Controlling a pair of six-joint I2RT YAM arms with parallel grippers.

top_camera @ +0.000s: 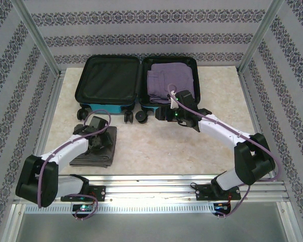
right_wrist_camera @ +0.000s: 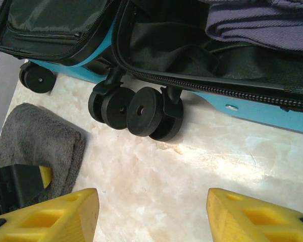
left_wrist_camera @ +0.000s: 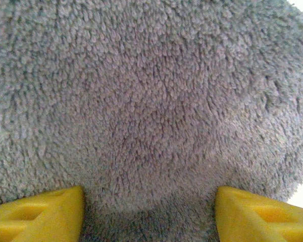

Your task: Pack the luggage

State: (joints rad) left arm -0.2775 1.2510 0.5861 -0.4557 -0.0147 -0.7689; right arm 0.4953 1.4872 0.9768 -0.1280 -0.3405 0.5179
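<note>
Bright, even light; glare sheens the table, and the close grey towel looks soft.

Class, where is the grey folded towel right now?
In the top view, the grey towel lies on the left of the table, in front of the open luggage and beneath the left gripper.

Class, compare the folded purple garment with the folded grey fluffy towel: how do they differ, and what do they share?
The folded purple garment lies inside the open turquoise hard-shell suitcase; the folded grey fluffy towel lies on the marble-look table. The garment looks smooth, the towel fuzzy. Both are folded flat.
</note>
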